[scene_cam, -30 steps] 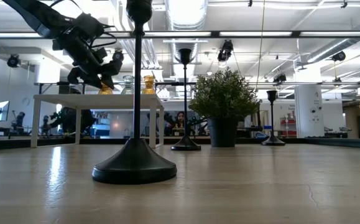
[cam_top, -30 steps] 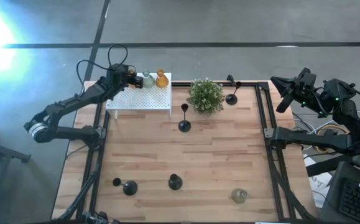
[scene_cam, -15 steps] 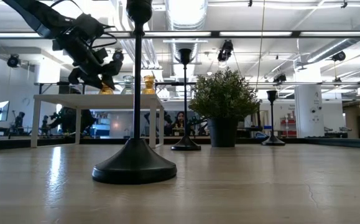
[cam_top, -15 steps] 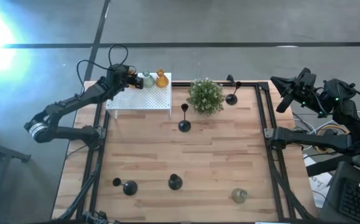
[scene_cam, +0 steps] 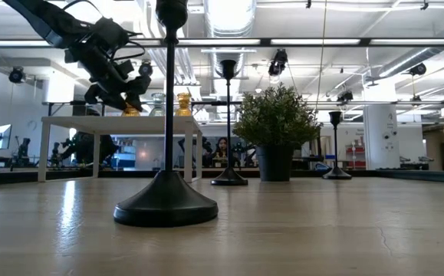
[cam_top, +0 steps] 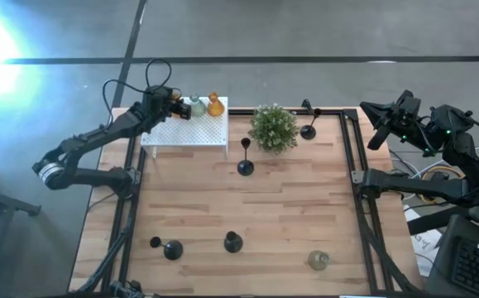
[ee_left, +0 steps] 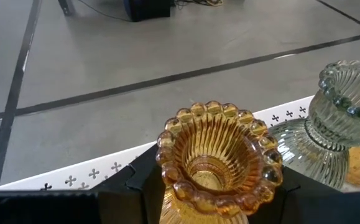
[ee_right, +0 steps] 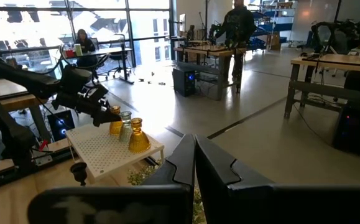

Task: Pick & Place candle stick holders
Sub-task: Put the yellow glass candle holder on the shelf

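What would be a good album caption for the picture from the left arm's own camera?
Left gripper astride an amber glass candle holder on the white perforated box, a clear glass holder beside it.

Standing in a row on the box [cam_top: 185, 128] at the table's [cam_top: 305, 223] far left corner: three glass holders [cam_top: 196, 106]. Sitting just right of the box: the plant [cam_top: 273, 127]. Standing scattered across the table: four stemmed holders [cam_top: 245, 157].
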Action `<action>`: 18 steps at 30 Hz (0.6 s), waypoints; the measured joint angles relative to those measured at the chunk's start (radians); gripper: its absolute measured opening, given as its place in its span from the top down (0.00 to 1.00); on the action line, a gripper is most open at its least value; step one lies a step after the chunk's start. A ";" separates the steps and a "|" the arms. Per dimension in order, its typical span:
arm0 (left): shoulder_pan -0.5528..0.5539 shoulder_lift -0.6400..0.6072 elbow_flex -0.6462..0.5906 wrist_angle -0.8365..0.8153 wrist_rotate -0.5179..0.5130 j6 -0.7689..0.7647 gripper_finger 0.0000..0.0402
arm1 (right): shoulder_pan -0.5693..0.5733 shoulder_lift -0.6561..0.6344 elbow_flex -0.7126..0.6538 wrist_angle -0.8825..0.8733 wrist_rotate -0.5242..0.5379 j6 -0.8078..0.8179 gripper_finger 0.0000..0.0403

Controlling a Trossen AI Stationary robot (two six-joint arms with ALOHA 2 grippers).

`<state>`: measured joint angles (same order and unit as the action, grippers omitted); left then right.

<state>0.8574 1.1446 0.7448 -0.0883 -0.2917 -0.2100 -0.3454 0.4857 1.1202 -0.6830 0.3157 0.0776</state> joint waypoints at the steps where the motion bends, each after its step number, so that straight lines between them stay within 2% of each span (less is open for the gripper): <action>1: 0.000 0.000 0.000 -0.001 0.000 0.000 0.56 | 0.000 0.000 0.000 0.000 0.000 0.000 0.98; 9: 0.000 0.001 -0.002 -0.009 -0.001 0.004 0.47 | 0.000 0.000 0.000 0.000 0.000 0.000 0.98; 18: 0.000 -0.003 0.007 -0.002 -0.002 0.037 0.46 | 0.000 0.000 0.000 0.000 0.000 0.000 0.98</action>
<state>0.8574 1.1412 0.7519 -0.0905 -0.2933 -0.1728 -0.3454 0.4858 1.1202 -0.6830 0.3159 0.0776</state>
